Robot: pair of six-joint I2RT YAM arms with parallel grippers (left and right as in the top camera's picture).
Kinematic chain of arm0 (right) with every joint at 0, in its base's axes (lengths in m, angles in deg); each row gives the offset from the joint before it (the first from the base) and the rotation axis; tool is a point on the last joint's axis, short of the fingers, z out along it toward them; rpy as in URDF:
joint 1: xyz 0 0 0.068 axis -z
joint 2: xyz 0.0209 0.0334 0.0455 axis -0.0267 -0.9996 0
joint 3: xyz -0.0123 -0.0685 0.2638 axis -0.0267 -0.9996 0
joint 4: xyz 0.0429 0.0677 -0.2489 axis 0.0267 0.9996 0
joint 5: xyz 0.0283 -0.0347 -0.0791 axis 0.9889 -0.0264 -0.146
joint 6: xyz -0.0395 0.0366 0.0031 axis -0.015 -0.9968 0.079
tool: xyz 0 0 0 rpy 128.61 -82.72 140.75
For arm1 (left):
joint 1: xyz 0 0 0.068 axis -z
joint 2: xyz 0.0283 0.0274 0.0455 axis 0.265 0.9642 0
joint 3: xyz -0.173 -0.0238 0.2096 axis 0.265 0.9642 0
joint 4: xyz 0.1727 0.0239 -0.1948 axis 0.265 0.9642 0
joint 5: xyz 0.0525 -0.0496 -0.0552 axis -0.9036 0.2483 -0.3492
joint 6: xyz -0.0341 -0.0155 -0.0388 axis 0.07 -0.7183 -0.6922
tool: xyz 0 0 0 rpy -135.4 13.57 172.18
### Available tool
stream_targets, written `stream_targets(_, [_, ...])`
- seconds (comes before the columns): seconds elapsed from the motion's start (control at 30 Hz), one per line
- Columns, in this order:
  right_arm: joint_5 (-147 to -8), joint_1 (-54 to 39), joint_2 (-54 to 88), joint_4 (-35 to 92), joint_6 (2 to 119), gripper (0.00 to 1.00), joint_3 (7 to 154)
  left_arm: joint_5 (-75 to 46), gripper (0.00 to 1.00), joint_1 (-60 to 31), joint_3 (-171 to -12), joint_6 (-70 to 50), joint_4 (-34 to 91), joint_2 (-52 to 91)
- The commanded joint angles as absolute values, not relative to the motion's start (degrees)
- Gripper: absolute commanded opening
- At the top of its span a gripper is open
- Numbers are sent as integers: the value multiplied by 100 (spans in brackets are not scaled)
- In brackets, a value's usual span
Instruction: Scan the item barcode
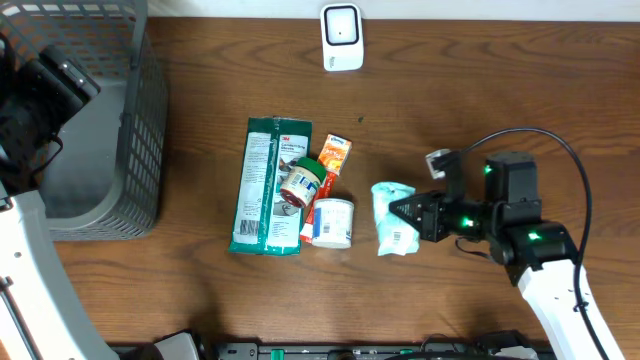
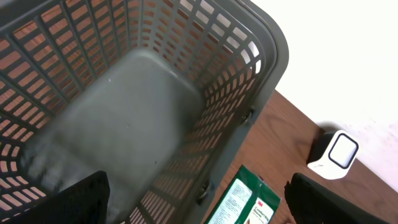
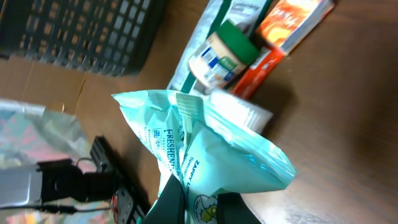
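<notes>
The grey basket point(image 1: 150, 130) stands far left, the left claw point(image 2: 199, 205) spread empty above it. Near right, just beside the white tub point(image 1: 332, 222), the teal wipes packet point(image 1: 390, 203) is pinched at its middle by the right claw point(image 3: 200, 210). It looks light, soft and floppy, so gripping its middle seems safest.
</notes>
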State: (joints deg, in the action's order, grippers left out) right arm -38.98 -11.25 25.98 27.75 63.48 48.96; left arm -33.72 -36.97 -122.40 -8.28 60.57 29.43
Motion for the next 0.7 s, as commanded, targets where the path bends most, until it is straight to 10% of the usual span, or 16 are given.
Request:
stream_targets(0.0, [-3935, -1262, 2649, 2758, 6232, 1, 5001, -3383, 88, -3721, -12251, -878, 6068, 2947])
stream_targets(0.67, [-4193, -1269, 2649, 2640, 5509, 1, 5001, -3383, 88, -3721, -12251, -880, 6068, 2947])
